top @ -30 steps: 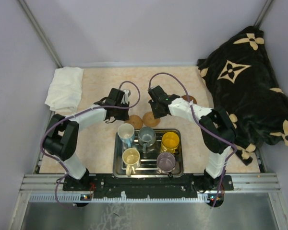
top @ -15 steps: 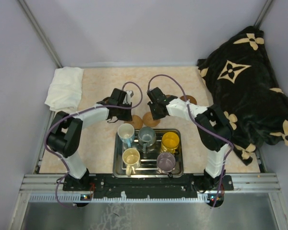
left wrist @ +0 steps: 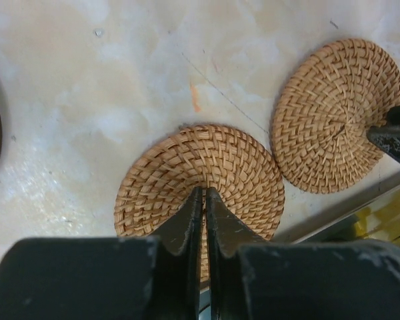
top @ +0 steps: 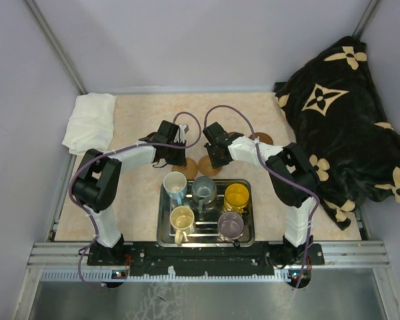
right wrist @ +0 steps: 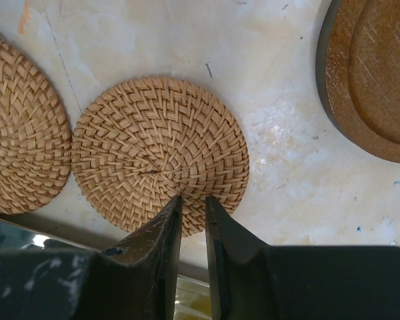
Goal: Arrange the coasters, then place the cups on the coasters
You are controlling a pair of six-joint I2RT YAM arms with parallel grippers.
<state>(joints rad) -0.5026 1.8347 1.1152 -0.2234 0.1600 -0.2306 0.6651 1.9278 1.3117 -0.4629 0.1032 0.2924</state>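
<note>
Item, left claw (left wrist: pixel 204 193): we record its jaws drawn together to a hairline with nothing between them. The tips are set over the middle of the left woven coaster (left wrist: pixel 187 167), which spreads ahead of the tips and to both sides; whether they press on the weave or hang just above it we cannot tell. Item, right claw (right wrist: pixel 193 200): jaws a narrow slot apart, weave showing through the slot, nothing clamped. Its tips stand over the near rim of the right woven coaster (right wrist: pixel 157 150), and the bulk of that disc lies ahead of the tips and slightly to their left. Both discs are flat, round, pale tan rattan plaited in a spiral from the centre. Being round they offer no long axis, so we judge that approach angle matters little. They lie just beside each other with their rims touching, each nearer its own claw. Ahead and to the right of the right claw, well apart from the pale pair, sits a dark wooden coaster (right wrist: pixel 377 73) with turned rings. Behind both claws, on the wrist side, the tray (top: pixel 162 227) holds all five cups (top: pixel 203 190), none on a coaster. We judge the arranging step in hand: each claw looks placed to slide its own disc.
</note>
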